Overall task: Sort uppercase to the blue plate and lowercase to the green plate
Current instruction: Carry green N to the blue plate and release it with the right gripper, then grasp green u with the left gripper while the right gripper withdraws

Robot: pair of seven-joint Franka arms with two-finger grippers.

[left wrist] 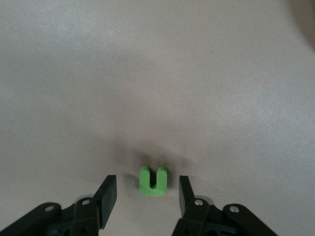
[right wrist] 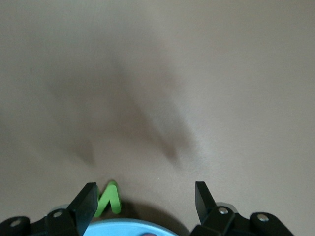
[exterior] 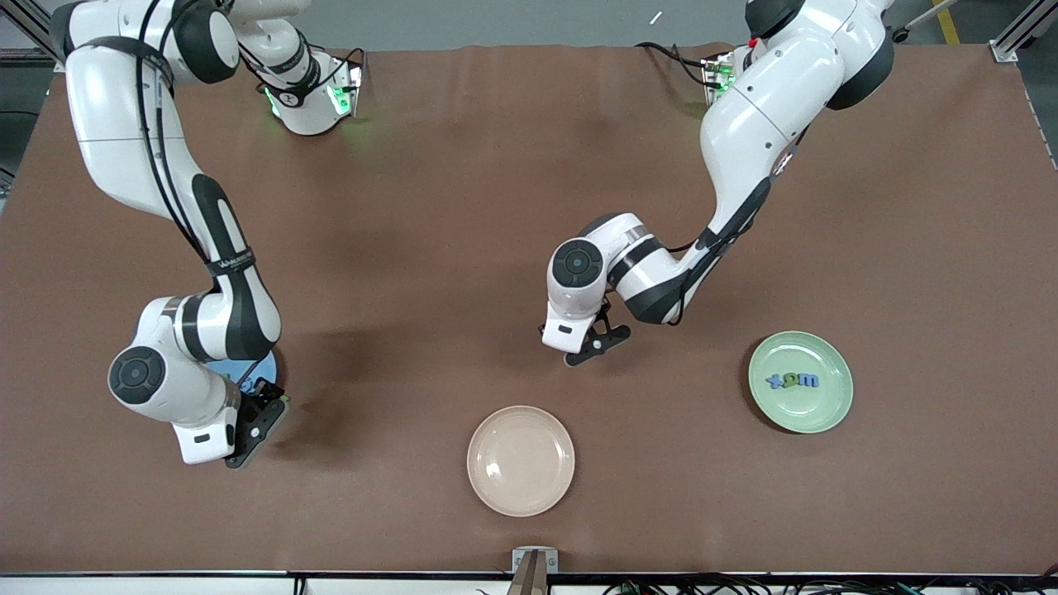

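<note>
A green lowercase u lies flat on the brown table, near its middle. My left gripper is open just above it, one finger on each side and neither touching. My right gripper is open at the rim of the blue plate. A green uppercase N lies on the table at that rim. In the front view the right arm covers most of the blue plate. The green plate holds a blue x, a green q-like letter and a blue m.
A bare beige plate sits nearer the front camera, between the two other plates. The left arm reaches from its base down to the table's middle. The right arm bends over its own end of the table.
</note>
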